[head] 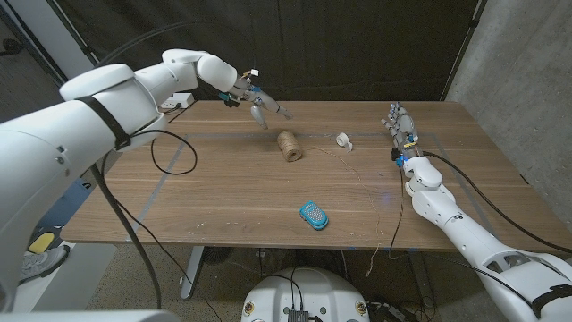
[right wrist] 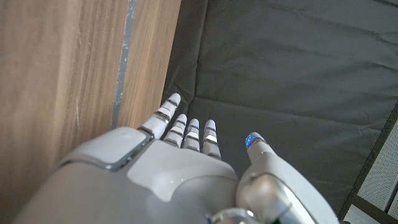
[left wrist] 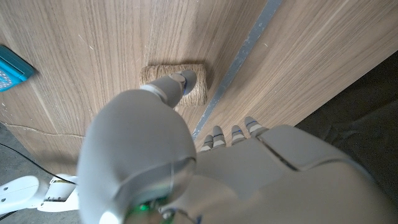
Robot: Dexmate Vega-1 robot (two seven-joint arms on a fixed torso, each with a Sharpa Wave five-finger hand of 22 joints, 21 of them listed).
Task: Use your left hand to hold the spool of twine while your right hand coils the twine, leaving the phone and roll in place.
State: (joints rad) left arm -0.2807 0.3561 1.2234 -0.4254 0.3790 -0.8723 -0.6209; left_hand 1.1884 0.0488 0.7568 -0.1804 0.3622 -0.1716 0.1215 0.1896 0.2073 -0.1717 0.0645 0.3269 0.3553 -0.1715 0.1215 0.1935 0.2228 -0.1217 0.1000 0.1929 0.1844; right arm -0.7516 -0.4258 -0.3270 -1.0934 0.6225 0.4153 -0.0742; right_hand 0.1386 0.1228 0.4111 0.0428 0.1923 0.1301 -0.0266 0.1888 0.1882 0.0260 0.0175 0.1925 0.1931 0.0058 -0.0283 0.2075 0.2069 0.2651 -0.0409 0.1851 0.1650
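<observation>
A: Hovering above the spool of twine [head: 288,146], the left robot hand [head: 254,99] is spreading its fingers, gripping nothing.

B: Lying mid-surface [head: 223,192], the spool is probably light and prone to rolling; clasping its rough middle looks best. The right robot hand [head: 399,125] is waiting open, empty.

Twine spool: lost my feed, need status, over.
Left hand open, above the table behind the brown twine spool, not touching. Right hand open at the far right edge. Loose twine strand trails off the front edge. Nothing blocking.
</observation>
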